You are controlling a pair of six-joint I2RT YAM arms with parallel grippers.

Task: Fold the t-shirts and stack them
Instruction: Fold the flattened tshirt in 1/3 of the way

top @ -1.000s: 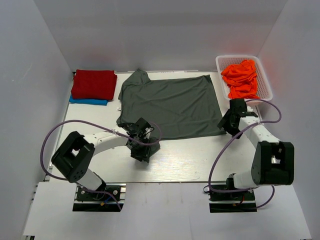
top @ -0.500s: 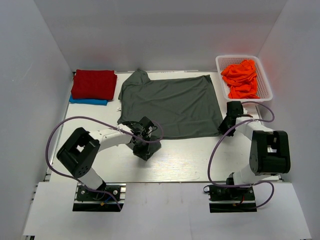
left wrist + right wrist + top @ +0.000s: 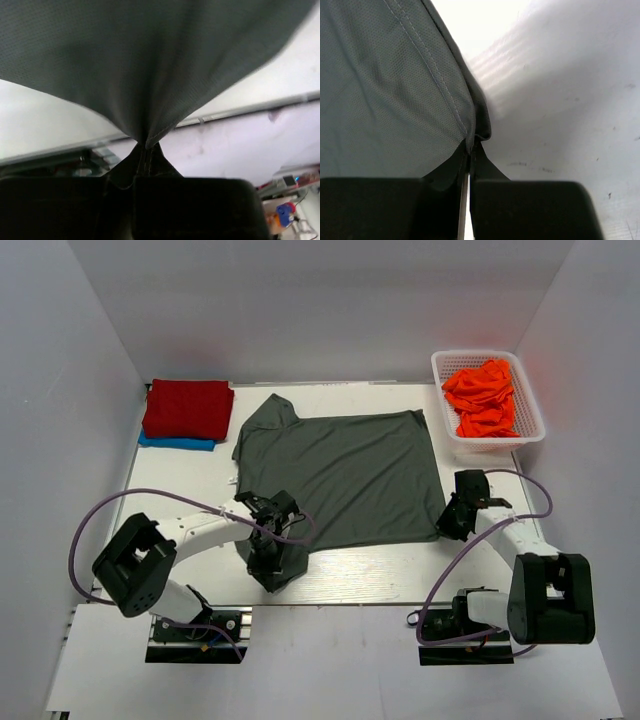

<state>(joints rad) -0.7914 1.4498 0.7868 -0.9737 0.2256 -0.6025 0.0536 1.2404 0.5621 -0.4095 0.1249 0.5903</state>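
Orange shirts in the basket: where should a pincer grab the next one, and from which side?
Probably a raised crumpled fold on top of the orange shirts, coming straight down from above: they lie heaped, with no flat hem showing, and the basket walls close off the sides. The left pincer and right pincer are shut on the grey t-shirt.

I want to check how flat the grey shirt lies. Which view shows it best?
The top view: the whole grey shirt shows, spread out. Each wrist view shows only a pinched hem corner.
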